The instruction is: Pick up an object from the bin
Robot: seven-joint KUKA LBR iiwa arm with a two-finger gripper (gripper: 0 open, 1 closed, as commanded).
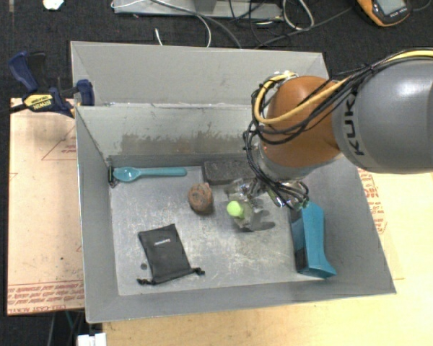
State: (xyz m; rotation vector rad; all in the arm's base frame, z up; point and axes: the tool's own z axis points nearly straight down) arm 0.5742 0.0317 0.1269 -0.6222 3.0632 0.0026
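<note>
My gripper [251, 211] hangs low over the middle of the bin, right of centre, under the arm's orange cover. A small bright green ball [234, 209] lies right against the gripper's left side, at its tip. Whether the ball is gripped or only touching I cannot tell. A brown, rough, rounded lump [200, 198] rests on the floor just left of the ball. Behind the gripper, close to the back wall, lies a flat dark grey block [222, 169], partly hidden by the arm.
A teal spoon [148, 172] lies along the back wall at the left. A black drawstring pouch [164, 253] sits at the front left. A blue oblong box [312, 240] leans by the right wall, close to the gripper's right.
</note>
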